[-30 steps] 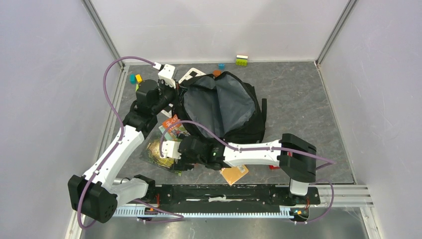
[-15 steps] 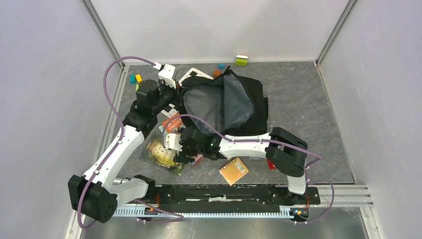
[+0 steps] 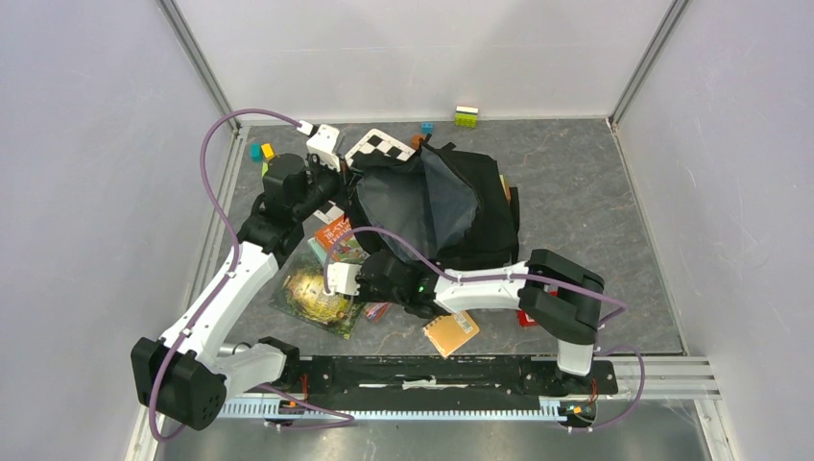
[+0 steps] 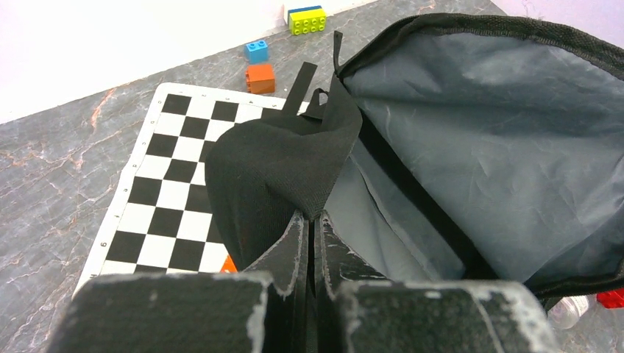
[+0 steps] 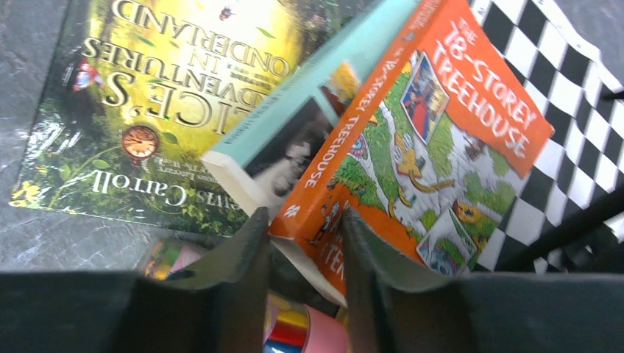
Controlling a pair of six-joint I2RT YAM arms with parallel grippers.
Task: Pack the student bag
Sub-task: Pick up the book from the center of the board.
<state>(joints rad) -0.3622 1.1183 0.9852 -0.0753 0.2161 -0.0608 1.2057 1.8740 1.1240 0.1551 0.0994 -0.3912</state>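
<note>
The student bag (image 3: 480, 211) lies open at the back middle, its grey lining (image 4: 478, 132) showing. My left gripper (image 3: 344, 178) (image 4: 315, 215) is shut on the black fabric rim at the bag's left edge and holds it up. My right gripper (image 3: 338, 261) (image 5: 307, 217) sits just in front of the bag's mouth. Its fingers press on both sides of the near corner of an orange Treehouse book (image 5: 456, 140) (image 3: 336, 233). That book lies tilted on a teal book (image 5: 324, 81).
An Alice in Wonderland book (image 3: 312, 293) (image 5: 169, 110) lies at front left, a chessboard (image 3: 382, 146) (image 4: 169, 184) under the bag's back left. An orange notebook (image 3: 451, 331) lies near my right arm, colourful tape rolls (image 5: 309, 327) under the right gripper. Toy blocks (image 3: 466, 115) (image 3: 261, 151) dot the back edge.
My right gripper moved from the Alice book toward the bag's mouth and narrowed its jaws onto the orange book. The bag's top flap shifted left, uncovering more chessboard. The left gripper held still.
</note>
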